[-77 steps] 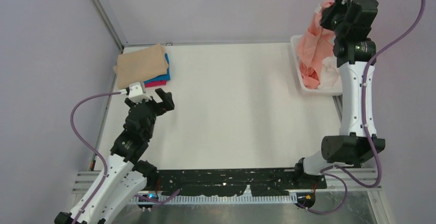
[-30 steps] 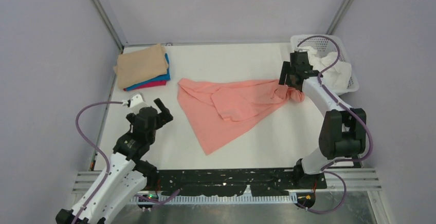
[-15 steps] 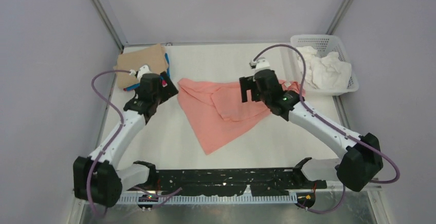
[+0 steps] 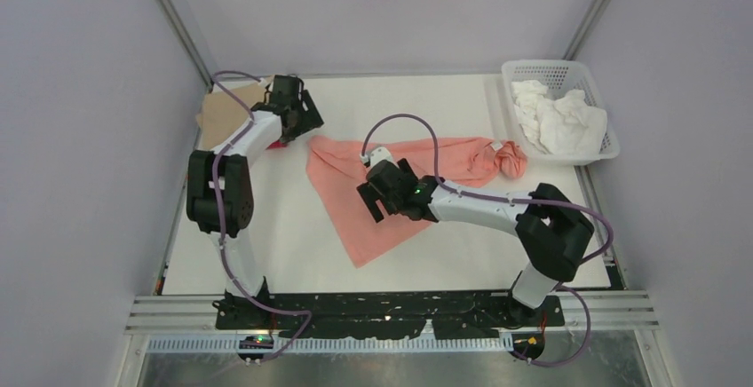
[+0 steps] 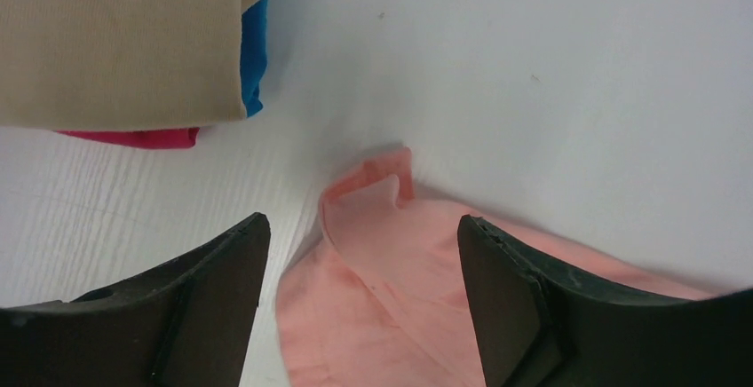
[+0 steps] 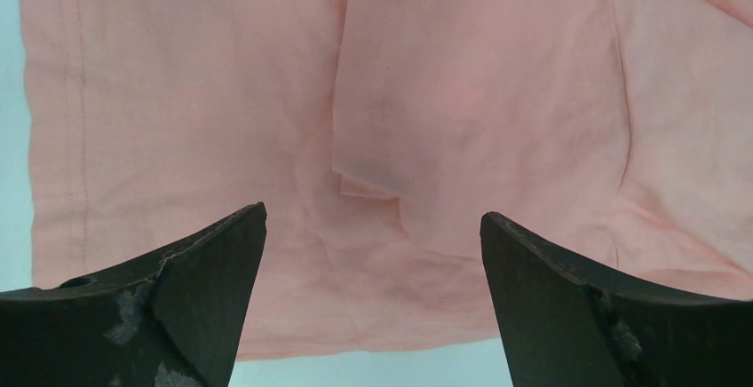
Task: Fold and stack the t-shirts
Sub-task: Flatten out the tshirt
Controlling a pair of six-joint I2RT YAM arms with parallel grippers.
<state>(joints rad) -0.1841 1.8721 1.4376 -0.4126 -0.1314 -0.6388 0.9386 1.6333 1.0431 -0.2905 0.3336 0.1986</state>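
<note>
A salmon-pink t-shirt (image 4: 342,201) lies crumpled across the middle of the table, its right end bunched in a knot (image 4: 509,158). My left gripper (image 4: 306,121) hangs open just over the shirt's far-left corner (image 5: 373,183), with nothing between its fingers. My right gripper (image 4: 375,199) is open above a fold (image 6: 391,138) near the shirt's hem, gripping nothing. At the far left is a stack of folded t-shirts: tan (image 5: 115,41) on top, blue (image 5: 255,59) and magenta (image 5: 142,138) under it. In the top view my left arm partly covers this stack (image 4: 217,112).
A white lattice basket (image 4: 533,72) with white cloth (image 4: 564,121) in it stands at the far right corner. Metal frame posts rise at both back corners. Bare table (image 4: 266,245) shows near the front left.
The left arm has reached forward from beside the stack to the shirt's far-left corner. The right arm has let go of the bunched right end and swung left over the shirt's middle.
</note>
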